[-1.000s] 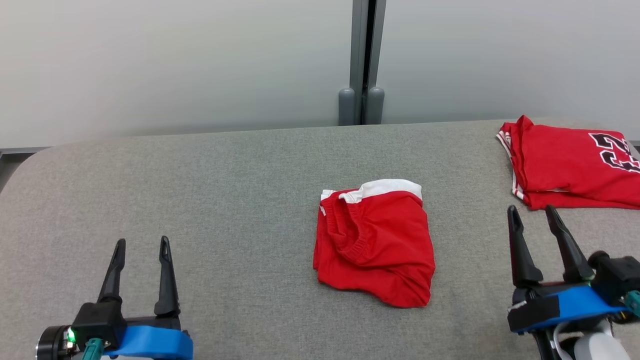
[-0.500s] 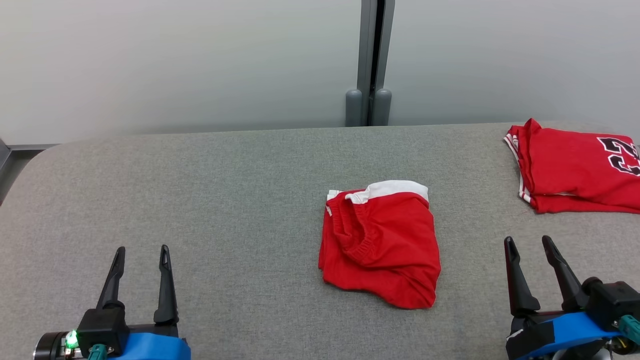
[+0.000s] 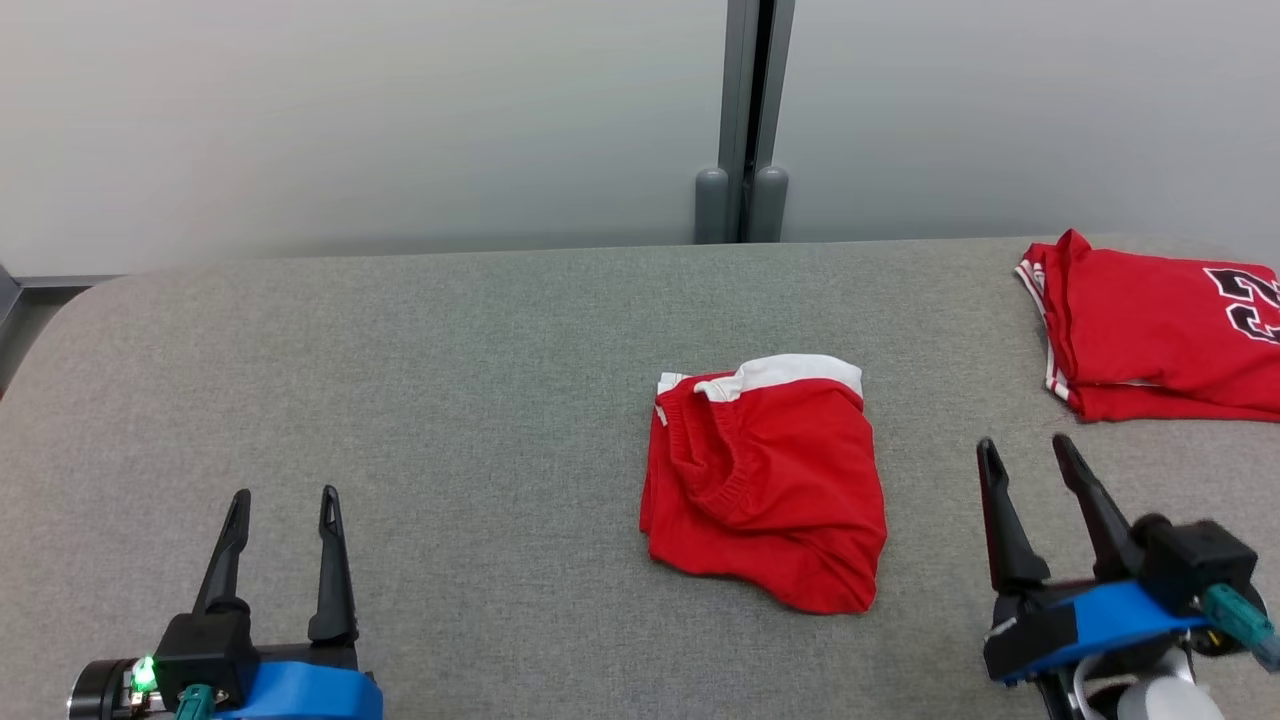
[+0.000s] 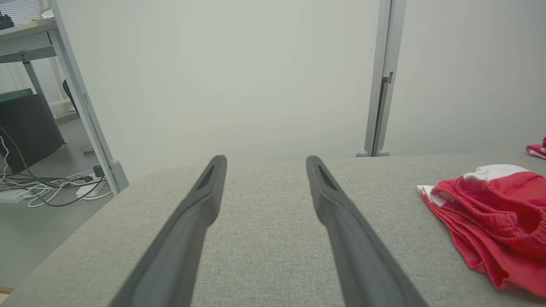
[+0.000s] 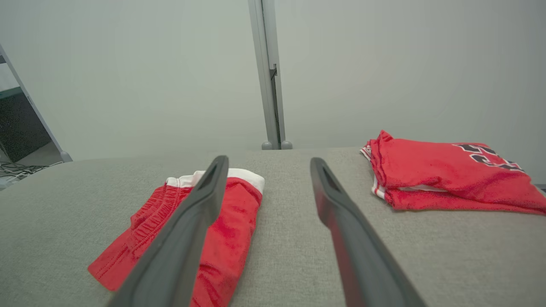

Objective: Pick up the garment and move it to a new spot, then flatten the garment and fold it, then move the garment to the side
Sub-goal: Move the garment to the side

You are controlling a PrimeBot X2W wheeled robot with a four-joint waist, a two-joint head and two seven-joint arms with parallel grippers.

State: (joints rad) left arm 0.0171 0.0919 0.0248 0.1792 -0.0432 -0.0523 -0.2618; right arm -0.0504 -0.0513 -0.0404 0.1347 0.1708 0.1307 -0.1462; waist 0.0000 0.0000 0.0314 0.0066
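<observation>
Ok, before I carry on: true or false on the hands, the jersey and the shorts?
1. The left hand holds the shorts. False: it is open and empty above the bare grey surface, and the shorts lie apart, off to its right.
2. The jersey lies folded at the right end of the surface. True.
3. The right hand is open and empty. True.
4. The shorts lie on top of the jersey. False: they sit mid-surface, with bare grey cloth between the two.
5. The jersey's black-and-white lettering faces up. True.
</observation>
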